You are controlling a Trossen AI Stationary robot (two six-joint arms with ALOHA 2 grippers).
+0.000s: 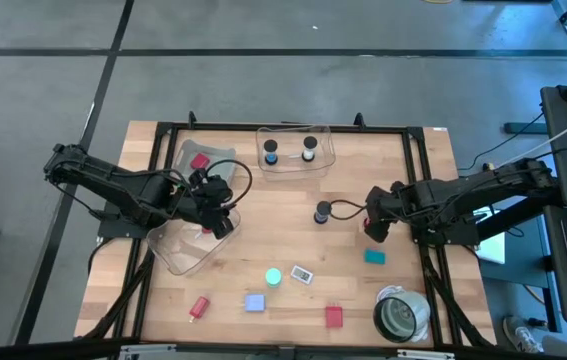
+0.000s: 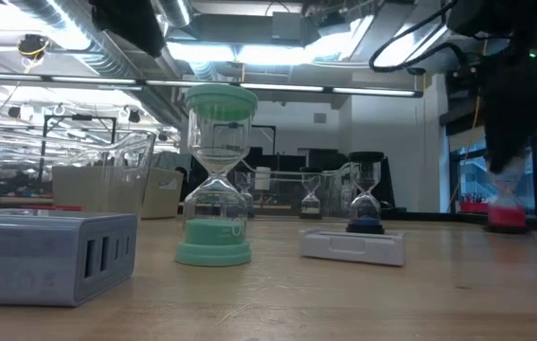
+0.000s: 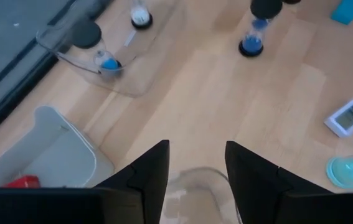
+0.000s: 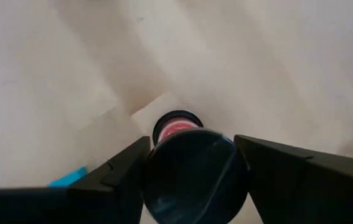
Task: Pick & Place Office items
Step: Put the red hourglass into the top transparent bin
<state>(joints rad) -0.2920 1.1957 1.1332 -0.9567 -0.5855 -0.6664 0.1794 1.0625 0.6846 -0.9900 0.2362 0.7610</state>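
We see a grey block (image 2: pixel 45 256) nearest; right gripper (image 4: pixel 192 171) clasps a red hourglass (image 4: pixel 177 129); left gripper (image 3: pixel 196 168) is spread over a bin (image 1: pixel 185 245).

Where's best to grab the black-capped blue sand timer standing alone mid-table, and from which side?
Take the black-capped blue sand timer by its round top cap, coming straight down from above. It stands upright on the wooden table with open space all round, and the cap is its highest part.
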